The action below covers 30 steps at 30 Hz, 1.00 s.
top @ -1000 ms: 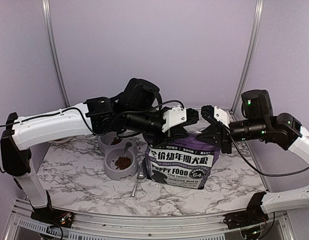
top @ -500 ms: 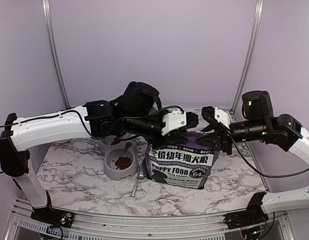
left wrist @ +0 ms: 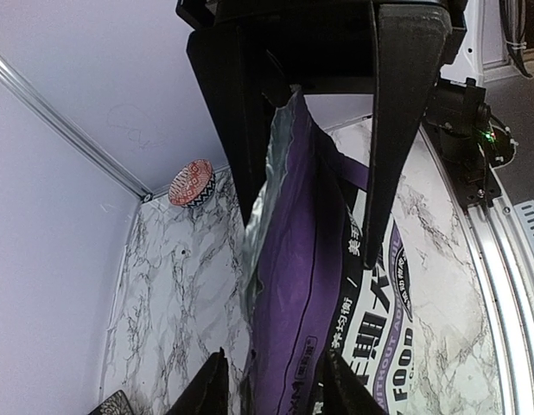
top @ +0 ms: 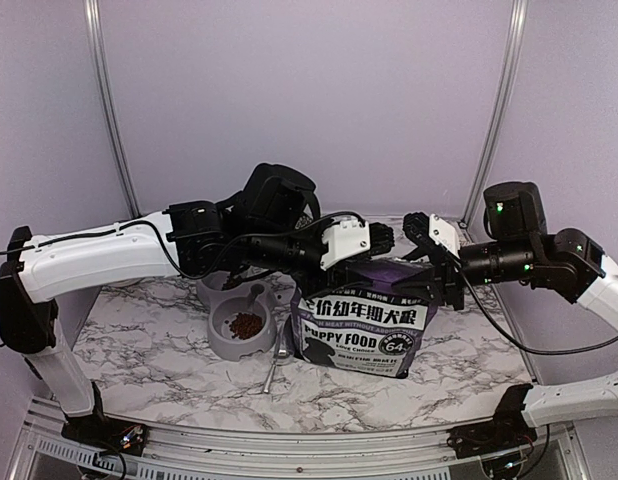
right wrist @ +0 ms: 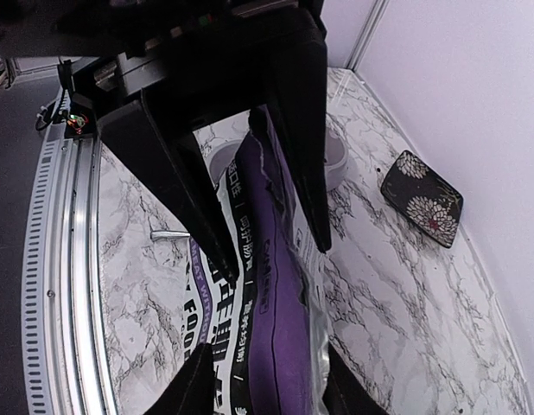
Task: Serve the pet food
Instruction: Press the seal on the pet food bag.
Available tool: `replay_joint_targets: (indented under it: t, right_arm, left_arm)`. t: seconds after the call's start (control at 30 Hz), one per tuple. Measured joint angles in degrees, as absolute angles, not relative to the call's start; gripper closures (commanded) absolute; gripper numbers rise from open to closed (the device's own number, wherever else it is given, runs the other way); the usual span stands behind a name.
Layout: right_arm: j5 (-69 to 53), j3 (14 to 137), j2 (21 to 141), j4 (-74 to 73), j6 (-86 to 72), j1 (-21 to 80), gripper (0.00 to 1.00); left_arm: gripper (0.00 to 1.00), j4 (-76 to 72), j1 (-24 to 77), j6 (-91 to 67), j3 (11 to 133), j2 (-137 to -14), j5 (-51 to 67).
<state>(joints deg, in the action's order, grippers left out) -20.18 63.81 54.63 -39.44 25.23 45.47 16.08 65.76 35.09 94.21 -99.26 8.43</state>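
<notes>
Left gripper [left wrist: 308, 229] was partway open, fingers either side of bag's [top: 364, 335] top edge, not pinching it, gap showed on one side. Right gripper [right wrist: 276, 258] same deal from opposite end: jaws apart, bag top between them. Bag stood upright right below both grippers. Pet food [top: 246, 325] sat as small heap in near cup of grey bowl [top: 219, 345], below and behind left gripper, under its arm, clear of bag. Metal scoop [top: 272, 372] lay between bowl and bag.

Marble table [top: 159, 372] carries puppy-food bag [top: 364, 338], grey double bowl [top: 221, 344], metal scoop [top: 273, 368].
</notes>
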Motion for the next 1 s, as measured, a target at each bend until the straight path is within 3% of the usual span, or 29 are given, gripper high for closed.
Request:
replay_joint_targets:
  t: [0.63, 1.0]
  right_arm:
    - [-17.0, 63.1, 54.4, -37.6, 23.6, 45.5, 0.47]
    - [-13.5, 62.4, 54.3, -35.9, 22.9, 45.8, 0.28]
  left_arm:
    - [0.52, 14.8, 64.9, 32.1, 94.2, -98.0, 7.3]
    - [0.50, 13.0, 63.6, 29.1, 94.2, -96.4, 7.0]
